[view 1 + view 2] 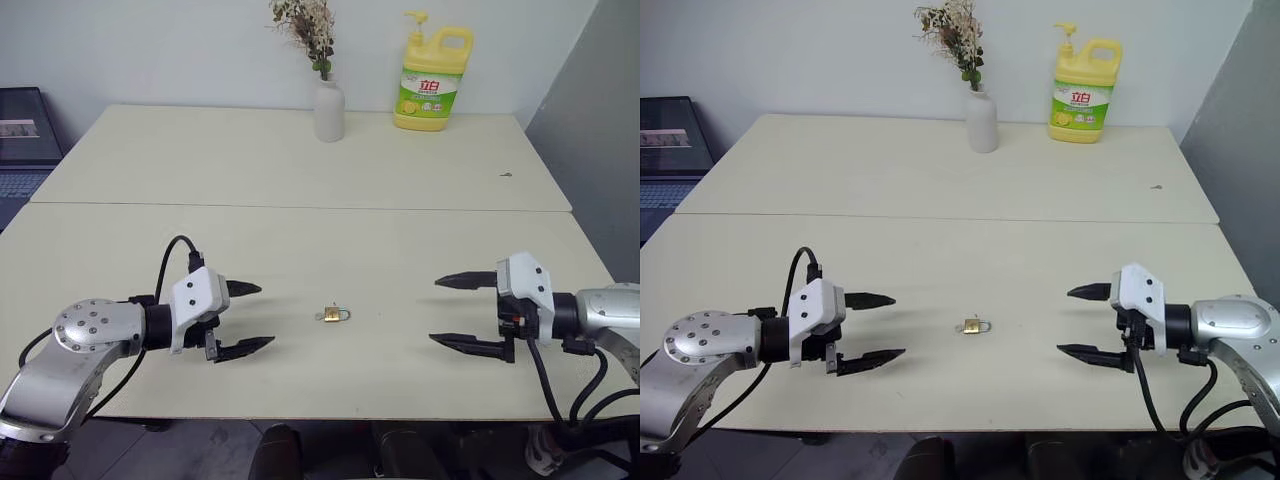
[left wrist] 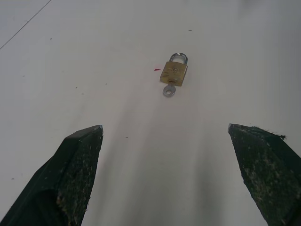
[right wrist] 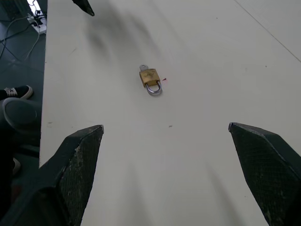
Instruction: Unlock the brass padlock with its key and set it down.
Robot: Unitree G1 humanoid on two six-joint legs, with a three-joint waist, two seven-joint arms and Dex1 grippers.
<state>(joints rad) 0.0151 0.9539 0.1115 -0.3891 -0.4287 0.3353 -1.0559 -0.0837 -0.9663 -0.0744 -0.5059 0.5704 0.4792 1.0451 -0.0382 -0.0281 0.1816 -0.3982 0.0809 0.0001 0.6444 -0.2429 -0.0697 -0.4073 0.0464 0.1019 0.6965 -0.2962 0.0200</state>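
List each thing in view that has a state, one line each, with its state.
brass padlock: lying flat on the table, shackle closed, free of both end effectors.
key: sticking out of the padlock's base.
left end effector: open, holding nothing.
right end effector: open, holding nothing.
dish soap bottle: upright, pump on.
vase: upright, holding dried flowers.

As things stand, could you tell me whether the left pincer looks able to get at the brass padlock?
Probably yes. The left pincer is open and faces the brass padlock, which lies flat on the table with its key inserted; only bare tabletop lies between them.
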